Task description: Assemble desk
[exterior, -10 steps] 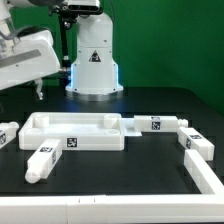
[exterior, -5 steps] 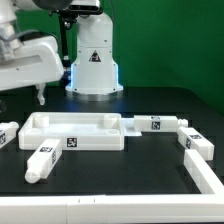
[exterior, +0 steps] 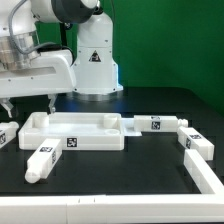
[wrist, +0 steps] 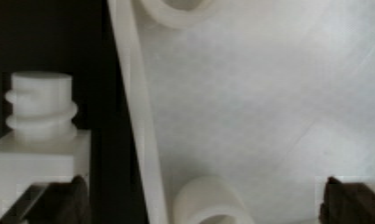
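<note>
Hovering gripper (exterior: 30, 103): jaws spread wide, empty, over tabletop (exterior: 75, 131) end.
tabletop: lies flat, exterior view's left-centre, sockets up.
leg (exterior: 8, 134): just beside; I centre jaws across rim, descend straight, stay clear.

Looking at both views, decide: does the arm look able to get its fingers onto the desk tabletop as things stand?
Likely yes. The open fingers hang just above the tabletop at its end on the exterior view's left, with nothing between them; the nearest leg lies beside it, apart.
</note>
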You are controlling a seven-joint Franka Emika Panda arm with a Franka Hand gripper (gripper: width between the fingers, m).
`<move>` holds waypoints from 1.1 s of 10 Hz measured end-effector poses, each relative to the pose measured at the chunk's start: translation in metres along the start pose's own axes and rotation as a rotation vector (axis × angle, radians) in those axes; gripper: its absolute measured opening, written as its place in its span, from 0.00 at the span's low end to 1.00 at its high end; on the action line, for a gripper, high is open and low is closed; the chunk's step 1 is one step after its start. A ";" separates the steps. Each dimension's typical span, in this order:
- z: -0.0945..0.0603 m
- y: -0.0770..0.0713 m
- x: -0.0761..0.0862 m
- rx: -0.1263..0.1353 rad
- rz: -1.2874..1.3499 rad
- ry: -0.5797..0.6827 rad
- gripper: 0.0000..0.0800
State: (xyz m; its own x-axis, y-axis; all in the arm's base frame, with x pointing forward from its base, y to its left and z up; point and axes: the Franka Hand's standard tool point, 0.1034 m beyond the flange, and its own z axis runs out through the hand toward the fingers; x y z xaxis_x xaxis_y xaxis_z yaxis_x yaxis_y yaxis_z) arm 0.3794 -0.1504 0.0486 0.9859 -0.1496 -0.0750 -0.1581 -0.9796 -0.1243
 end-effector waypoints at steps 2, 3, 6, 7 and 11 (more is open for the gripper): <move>0.010 -0.013 -0.010 -0.031 0.054 0.016 0.81; 0.017 -0.026 -0.019 -0.039 0.077 0.006 0.81; 0.023 -0.009 -0.019 -0.069 0.027 0.053 0.81; 0.020 -0.011 -0.016 -0.070 0.021 0.060 0.81; -0.004 -0.021 -0.001 -0.030 0.008 0.044 0.81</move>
State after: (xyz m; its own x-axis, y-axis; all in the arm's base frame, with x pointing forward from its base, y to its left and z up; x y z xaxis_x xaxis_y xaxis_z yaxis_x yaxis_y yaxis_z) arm 0.3814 -0.1304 0.0554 0.9862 -0.1626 -0.0324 -0.1650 -0.9818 -0.0944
